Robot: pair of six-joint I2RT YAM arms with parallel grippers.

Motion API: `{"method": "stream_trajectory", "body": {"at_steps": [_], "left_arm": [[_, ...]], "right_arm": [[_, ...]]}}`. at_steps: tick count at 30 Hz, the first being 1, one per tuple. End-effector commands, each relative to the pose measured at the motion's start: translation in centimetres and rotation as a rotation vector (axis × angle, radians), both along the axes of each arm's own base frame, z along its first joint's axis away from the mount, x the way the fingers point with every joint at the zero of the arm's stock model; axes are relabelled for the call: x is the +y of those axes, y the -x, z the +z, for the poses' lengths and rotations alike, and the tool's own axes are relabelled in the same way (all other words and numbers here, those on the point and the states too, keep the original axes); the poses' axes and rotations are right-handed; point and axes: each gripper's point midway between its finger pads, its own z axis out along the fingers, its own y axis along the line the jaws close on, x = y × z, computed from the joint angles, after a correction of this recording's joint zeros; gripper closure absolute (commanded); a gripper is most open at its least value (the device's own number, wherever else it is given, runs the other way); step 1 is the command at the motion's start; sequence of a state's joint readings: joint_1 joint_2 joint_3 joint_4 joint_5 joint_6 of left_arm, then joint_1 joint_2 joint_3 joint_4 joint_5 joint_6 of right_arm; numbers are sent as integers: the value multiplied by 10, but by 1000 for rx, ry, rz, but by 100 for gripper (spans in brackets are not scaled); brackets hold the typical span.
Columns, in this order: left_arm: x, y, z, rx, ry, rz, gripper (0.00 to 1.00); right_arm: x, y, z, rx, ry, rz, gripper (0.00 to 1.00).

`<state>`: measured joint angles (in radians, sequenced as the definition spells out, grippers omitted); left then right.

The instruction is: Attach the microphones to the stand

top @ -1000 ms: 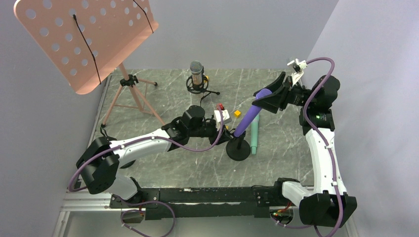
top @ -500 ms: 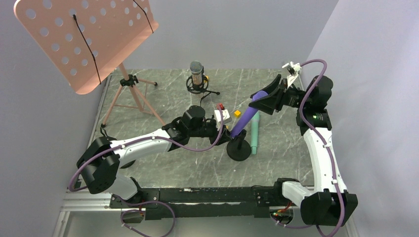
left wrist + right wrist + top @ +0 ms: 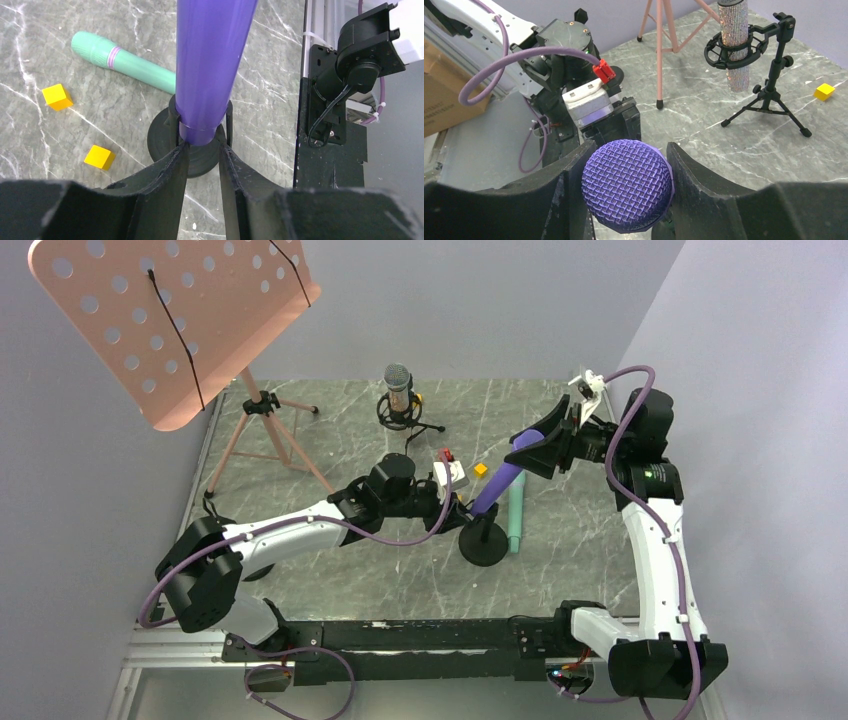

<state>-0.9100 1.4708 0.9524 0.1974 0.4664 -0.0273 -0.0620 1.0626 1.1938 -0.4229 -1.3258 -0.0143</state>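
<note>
The purple microphone [image 3: 498, 483] leans steeply over the black round-base stand [image 3: 483, 545]. My right gripper [image 3: 540, 447] is shut on its mesh head [image 3: 626, 185]. In the left wrist view the purple body [image 3: 212, 65] ends in the stand's clip just above the base [image 3: 160, 142]. My left gripper [image 3: 201, 150] is closed narrow, its tips pressing the clip's sides. It also shows in the top view [image 3: 462, 505]. The mint green microphone [image 3: 516, 515] lies flat beside the stand, also in the left wrist view [image 3: 125, 60]. The glittery silver microphone [image 3: 399, 390] sits in a shock mount on a small tripod [image 3: 769, 90].
A pink perforated music stand [image 3: 170, 320] on tripod legs stands at the back left. Small yellow cubes lie on the marble table [image 3: 330, 580]: one near the stand [image 3: 480, 469], two in the left wrist view [image 3: 56, 96] [image 3: 99, 157]. Grey walls close the back and right.
My right gripper has shifted slightly down with the purple microphone over the stand. The left arm has barely moved.
</note>
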Motion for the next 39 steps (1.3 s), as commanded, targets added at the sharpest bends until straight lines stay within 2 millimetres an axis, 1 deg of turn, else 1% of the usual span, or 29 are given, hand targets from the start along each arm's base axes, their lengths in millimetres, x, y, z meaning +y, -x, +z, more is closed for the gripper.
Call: {"method": "stream_trajectory", "body": {"at_steps": [1, 4, 9, 11, 13, 16, 17, 18, 23, 24, 26, 31, 35, 37, 38, 39], "left_arm": [[-8, 2, 5, 8, 24, -9, 60], [-8, 1, 5, 12, 22, -3, 54], [-7, 1, 5, 24, 22, 9, 46], [-5, 2, 6, 32, 23, 14, 42], [-1, 3, 6, 35, 19, 30, 39], [11, 2, 3, 31, 10, 72, 36], [15, 3, 5, 20, 14, 85, 36], [20, 4, 1, 21, 5, 99, 36], [47, 9, 0, -8, 5, 171, 33], [53, 10, 2, -18, 10, 181, 33], [61, 12, -1, -21, 2, 201, 32], [72, 16, -6, -23, -5, 222, 32], [79, 17, -4, -26, 4, 244, 32], [85, 17, 1, -33, 20, 272, 31], [88, 17, 3, -36, 28, 285, 29], [92, 17, 8, -42, 43, 298, 19]], "right_arm": [[-3, -6, -35, 38, 54, -31, 96], [-1, -4, -49, 77, 51, -8, 96], [4, -1, -77, 105, 116, 0, 96], [9, 3, -87, 117, 137, 22, 96], [12, 4, -99, 128, 158, 29, 96], [18, 3, -109, 130, 189, 37, 96], [23, 4, -112, 135, 202, 50, 96], [24, 3, -114, 132, 214, 52, 96], [34, 0, -123, 144, 250, 76, 96], [36, -1, -125, 148, 255, 78, 96], [38, -1, -129, 154, 265, 80, 96], [39, -3, -148, 183, 311, 77, 96], [42, -1, -151, 191, 315, 95, 95], [43, 2, -147, 184, 305, 112, 91], [44, 4, -144, 180, 295, 125, 86], [45, 6, -139, 169, 284, 139, 78]]}}
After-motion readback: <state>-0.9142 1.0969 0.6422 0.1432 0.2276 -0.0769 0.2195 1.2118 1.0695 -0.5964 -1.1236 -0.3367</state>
